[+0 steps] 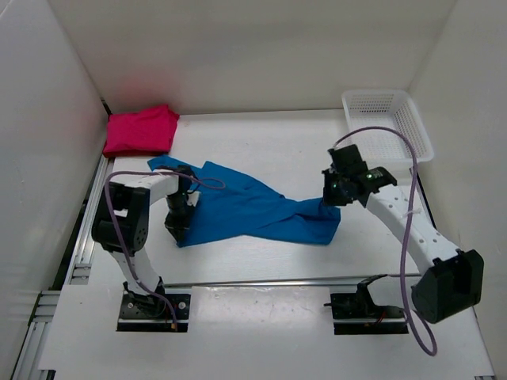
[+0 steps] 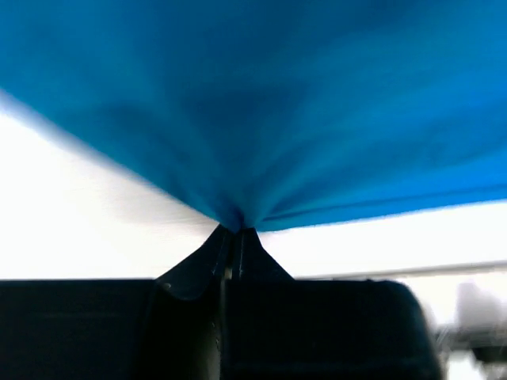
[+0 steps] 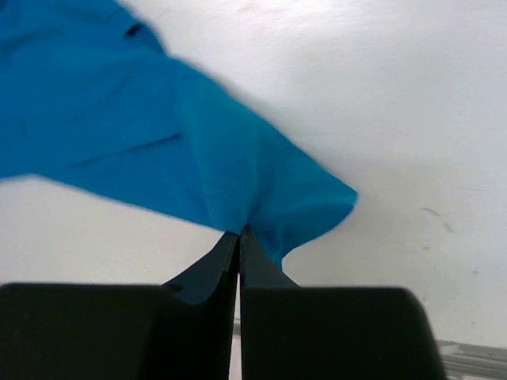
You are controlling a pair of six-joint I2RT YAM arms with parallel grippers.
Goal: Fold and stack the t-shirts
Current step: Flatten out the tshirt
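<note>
White walls (image 1: pixel 238 55) enclose a white table (image 1: pixel 277 150).

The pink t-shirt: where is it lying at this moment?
In the top view, the pink t-shirt lies in the far left corner of the table, by the wall, just behind the blue t-shirt.

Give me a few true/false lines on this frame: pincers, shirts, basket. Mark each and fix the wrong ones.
1. The left pincer and the right pincer are each shut on the blue shirt. True.
2. The blue shirt is neatly folded. False: it lies rumpled, stretched out between the two pincers.
3. The basket stands at the far right corner of the table. True.
4. The pink shirt lies in the basket. False: it lies on the table at the far left corner, well apart from the basket.
</note>
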